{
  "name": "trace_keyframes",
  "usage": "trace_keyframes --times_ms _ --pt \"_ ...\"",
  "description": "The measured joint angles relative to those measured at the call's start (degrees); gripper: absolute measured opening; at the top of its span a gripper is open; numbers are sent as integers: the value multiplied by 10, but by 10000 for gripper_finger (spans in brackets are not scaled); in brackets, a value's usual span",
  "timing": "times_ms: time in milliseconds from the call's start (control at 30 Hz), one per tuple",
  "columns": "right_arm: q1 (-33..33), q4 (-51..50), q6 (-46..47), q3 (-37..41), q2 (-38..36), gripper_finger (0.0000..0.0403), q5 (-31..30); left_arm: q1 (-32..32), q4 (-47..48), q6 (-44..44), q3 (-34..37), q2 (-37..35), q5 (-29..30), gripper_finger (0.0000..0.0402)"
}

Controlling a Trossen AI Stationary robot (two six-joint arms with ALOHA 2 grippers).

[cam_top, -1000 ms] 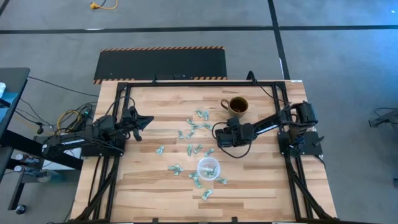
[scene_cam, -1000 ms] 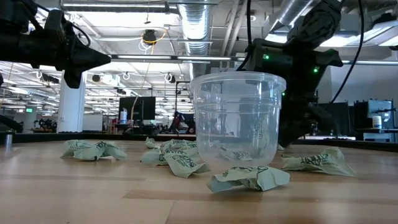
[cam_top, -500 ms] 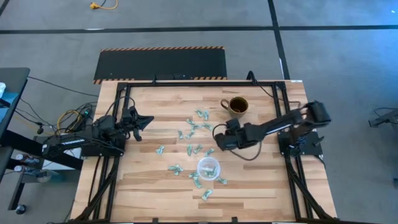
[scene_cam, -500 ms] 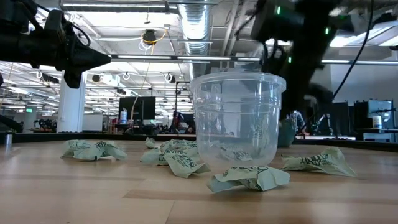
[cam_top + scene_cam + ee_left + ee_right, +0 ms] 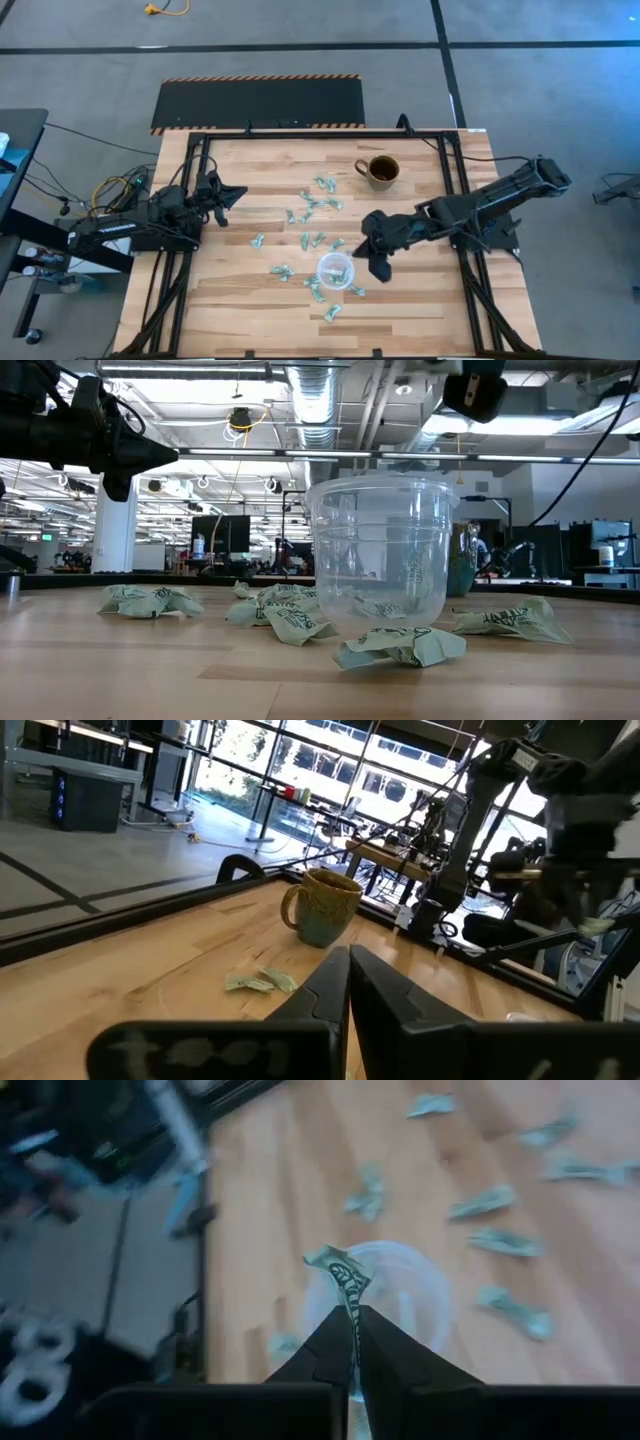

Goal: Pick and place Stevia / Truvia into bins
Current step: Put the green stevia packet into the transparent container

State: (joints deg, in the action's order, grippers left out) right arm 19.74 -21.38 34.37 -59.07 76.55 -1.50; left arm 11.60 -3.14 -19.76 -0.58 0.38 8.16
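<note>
1. The table (image 5: 240,300) holds everything; the sachets lie scattered across its middle so either of my arms can reach them.
2. My left gripper (image 5: 238,191) waits at the left side, well apart from the sachets, fingers pressed together on nothing (the left wrist view shows them meeting).
3. My right gripper (image 5: 352,1315) is pinched tight on one sachet (image 5: 340,1268), held above the cup (image 5: 335,270) and just to its right, so I judge the drop is next.
4. The brown mug (image 5: 381,170) stands at the far side with dark contents, no part of this job.
5. The cup sits near the middle of the table's near half; through its clear wall I seem to see a sachet or two inside.
6. Loose sachets (image 5: 312,212) lie beyond and around the cup, some just beside it.
</note>
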Motion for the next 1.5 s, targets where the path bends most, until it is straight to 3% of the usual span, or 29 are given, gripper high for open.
trace_keyframes --times_ms 500,800,1000,1167,1400,1500 --pt "-5 47 -34 0 98 38 41 0 -3 -57 0 0 22 0" --pt "-9 29 -12 0 79 60 77 0 -3 -58 0 0 22 0" --pt "39 -22 70 0 62 67 95 0 -3 -58 0 0 22 0" --pt "117 -19 126 12 62 79 19 0 -3 -63 0 0 22 0" --pt "218 -12 177 57 65 126 -220 0 -3 -63 0 0 22 0" --pt "237 -7 177 82 77 158 -288 0 -2 -63 0 0 22 0"
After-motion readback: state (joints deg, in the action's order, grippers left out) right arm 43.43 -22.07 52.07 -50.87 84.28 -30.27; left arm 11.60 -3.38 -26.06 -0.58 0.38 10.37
